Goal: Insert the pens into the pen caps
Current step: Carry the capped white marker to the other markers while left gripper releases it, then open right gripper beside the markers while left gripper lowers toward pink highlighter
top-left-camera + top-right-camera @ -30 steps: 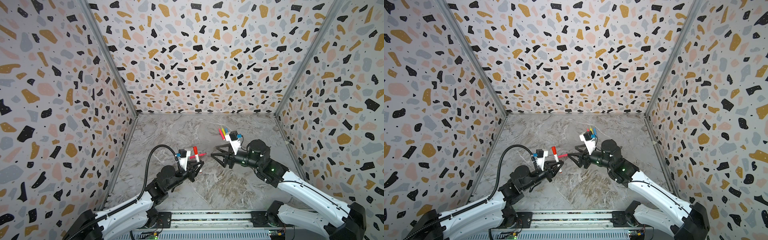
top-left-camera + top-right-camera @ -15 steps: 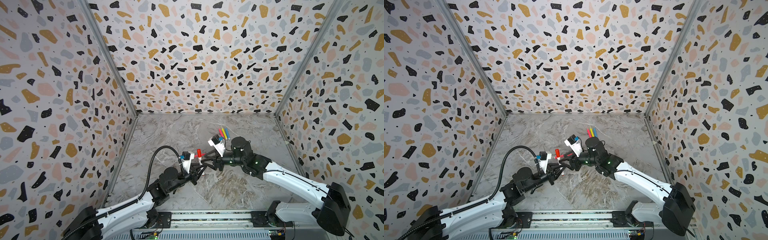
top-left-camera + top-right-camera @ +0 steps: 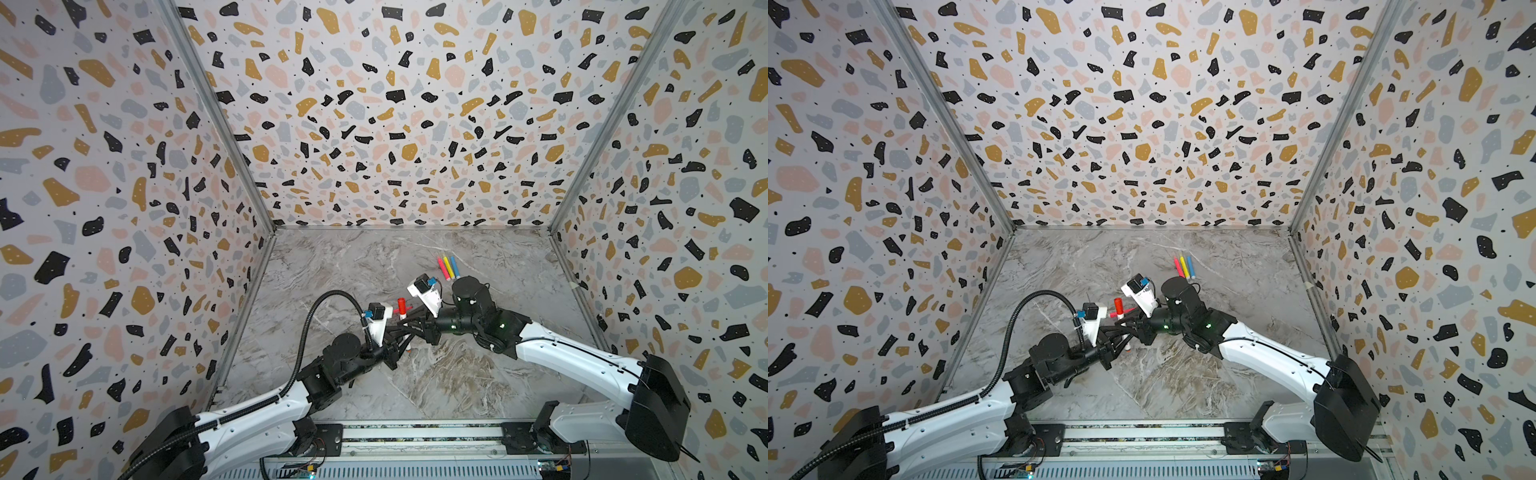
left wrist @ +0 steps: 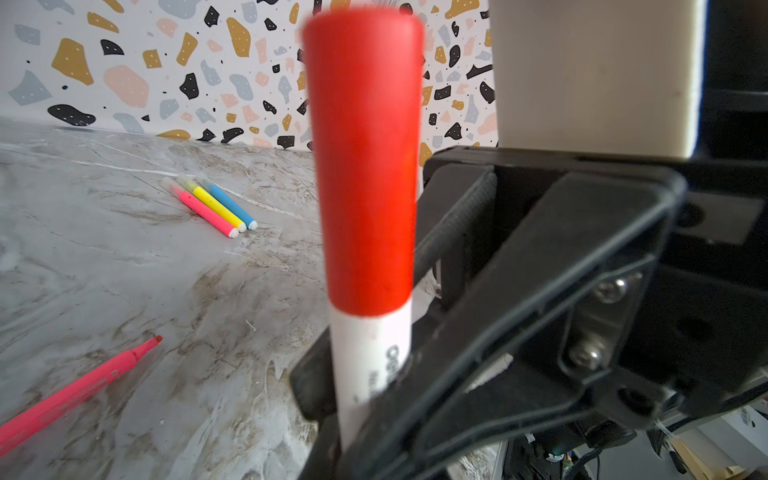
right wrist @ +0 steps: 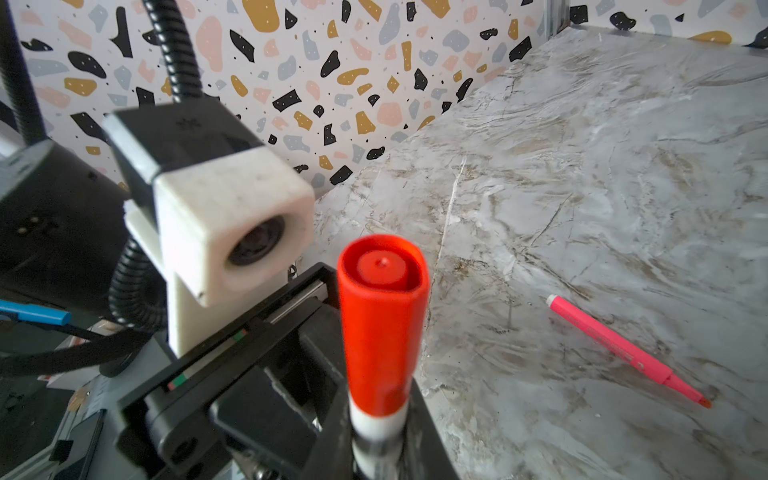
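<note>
You've got bright, even light with only faint shadows under the arms [image 3: 257, 415], and the walls [image 3: 124, 166] stretch toward the edges in both top views. Wrist views blur up close: cap [image 4: 361, 166], pen [image 4: 370, 374], camera block [image 5: 224, 224].

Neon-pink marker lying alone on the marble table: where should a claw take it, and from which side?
Take the slim neon-pink marker mid-barrel, from above, jaws closing across its width. It lies flat on the marble table with both long sides free; the barrel is even there, while the tip end tapers and would likely slip.
</note>
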Robot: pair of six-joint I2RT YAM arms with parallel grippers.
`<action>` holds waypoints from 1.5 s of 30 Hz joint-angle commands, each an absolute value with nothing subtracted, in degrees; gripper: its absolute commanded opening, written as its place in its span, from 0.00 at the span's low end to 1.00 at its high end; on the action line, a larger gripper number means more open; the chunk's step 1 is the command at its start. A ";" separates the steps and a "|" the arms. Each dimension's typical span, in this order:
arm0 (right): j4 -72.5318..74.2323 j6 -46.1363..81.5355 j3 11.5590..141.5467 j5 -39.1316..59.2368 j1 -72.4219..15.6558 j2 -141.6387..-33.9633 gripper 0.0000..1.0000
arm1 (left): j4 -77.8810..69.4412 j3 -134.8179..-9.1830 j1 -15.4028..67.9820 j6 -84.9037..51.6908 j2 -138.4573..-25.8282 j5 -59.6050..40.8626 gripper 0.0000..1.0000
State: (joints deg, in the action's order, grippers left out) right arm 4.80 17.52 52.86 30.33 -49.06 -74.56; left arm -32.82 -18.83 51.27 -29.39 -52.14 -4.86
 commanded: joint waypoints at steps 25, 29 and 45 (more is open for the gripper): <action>-34.97 4.26 110.43 0.19 -29.37 -127.27 0.08 | -15.04 -18.38 51.89 -31.91 -48.62 14.41 0.59; -42.05 3.17 123.95 -2.52 -28.53 -136.57 0.08 | -14.77 -18.75 51.87 -31.57 -48.08 14.84 0.59; -44.54 0.69 130.43 -9.23 -27.50 -140.13 0.48 | -13.70 -19.81 51.91 -30.87 -48.86 14.33 0.59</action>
State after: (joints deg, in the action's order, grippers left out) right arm -42.87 1.08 129.71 -8.21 -27.64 -142.23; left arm -12.43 -18.39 51.57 -31.92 -48.69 13.85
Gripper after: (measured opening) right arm 0.465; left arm 0.592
